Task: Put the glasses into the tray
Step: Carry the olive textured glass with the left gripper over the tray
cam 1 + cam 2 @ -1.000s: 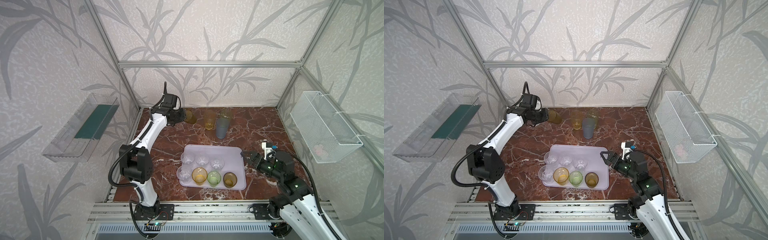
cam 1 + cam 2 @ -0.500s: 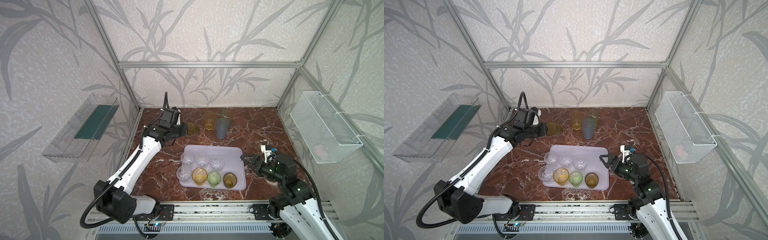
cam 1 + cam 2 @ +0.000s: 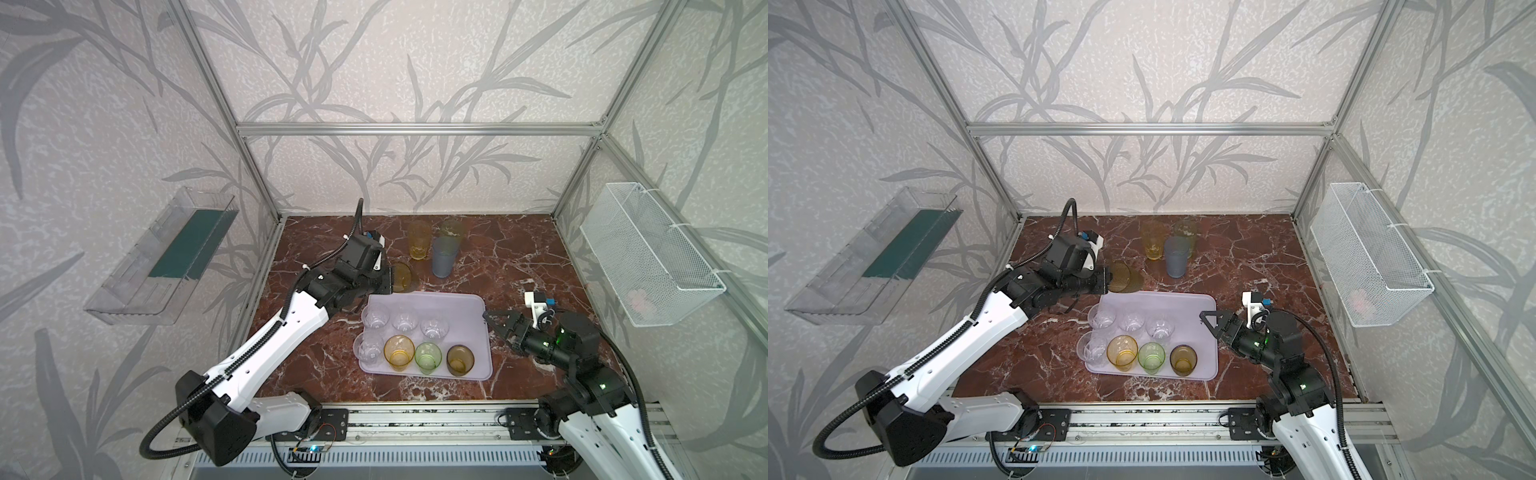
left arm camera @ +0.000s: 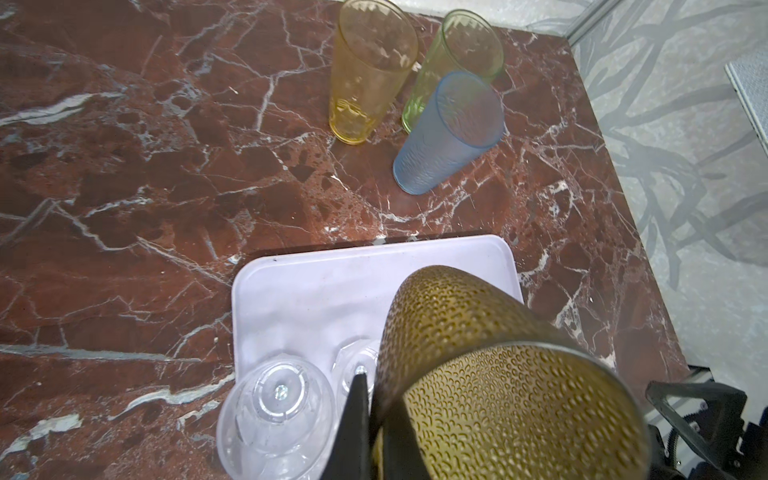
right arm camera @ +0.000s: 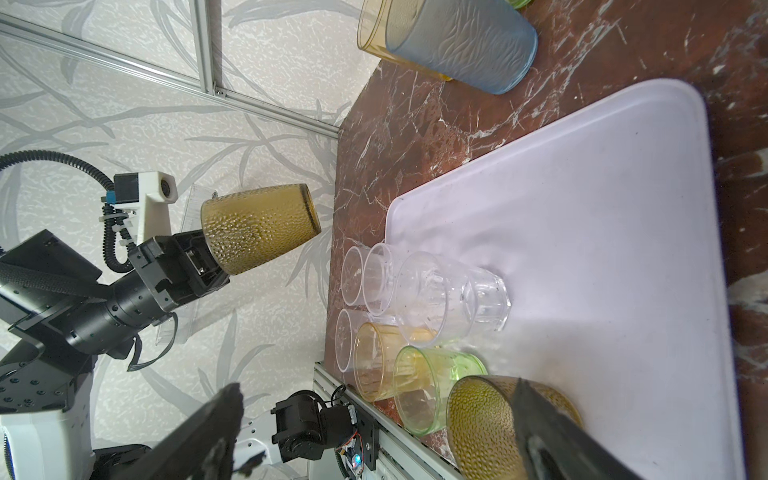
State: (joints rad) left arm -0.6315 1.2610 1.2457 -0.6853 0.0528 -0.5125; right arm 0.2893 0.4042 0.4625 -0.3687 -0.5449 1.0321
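My left gripper (image 3: 388,277) is shut on an olive-brown dimpled glass (image 3: 401,276), pinching its wall (image 4: 478,374). The glass lies tipped on its side in the air, just behind the back left corner of the lavender tray (image 3: 465,307). In the tray stand several clear glasses (image 3: 405,322), a short amber one (image 3: 399,352), a green one (image 3: 428,357) and an olive-brown one (image 3: 460,360). A tall amber glass (image 3: 417,239), a green one (image 3: 452,227) and a blue-grey one (image 3: 444,257) stand on the marble behind it. My right gripper (image 3: 496,322) hangs open at the tray's right edge.
A clear bin (image 3: 166,266) hangs on the left wall and a white wire basket (image 3: 648,257) on the right wall. Metal frame posts mark the back corners. A rail (image 3: 415,419) runs along the table's front edge.
My left arm has swung from the back left corner toward the tray, carrying the olive-brown glass. The right gripper has stayed almost still and open.
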